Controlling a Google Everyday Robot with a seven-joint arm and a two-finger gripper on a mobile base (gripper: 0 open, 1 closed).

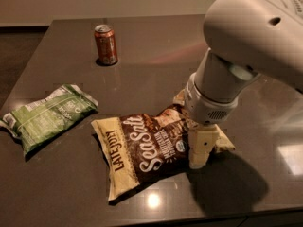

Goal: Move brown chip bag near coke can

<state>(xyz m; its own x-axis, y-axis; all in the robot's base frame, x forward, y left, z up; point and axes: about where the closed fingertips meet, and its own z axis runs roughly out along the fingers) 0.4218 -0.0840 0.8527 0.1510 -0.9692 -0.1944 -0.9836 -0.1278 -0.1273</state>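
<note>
The brown chip bag (pixel 144 148) lies flat on the dark table (pixel 156 60) near the front, with cream ends and "Sea Salt" and "LATE JULY" lettering. The coke can (pixel 105 44) stands upright at the far left, well apart from the bag. My gripper (pixel 201 148) hangs from the big white arm and comes down on the bag's right end, touching or just above it. The bag's right end is partly hidden behind it.
A smaller green chip bag (pixel 47 115) lies at the left, near the table's left edge. The table's front edge runs just below the brown bag. The arm's white body (pixel 255 37) fills the upper right.
</note>
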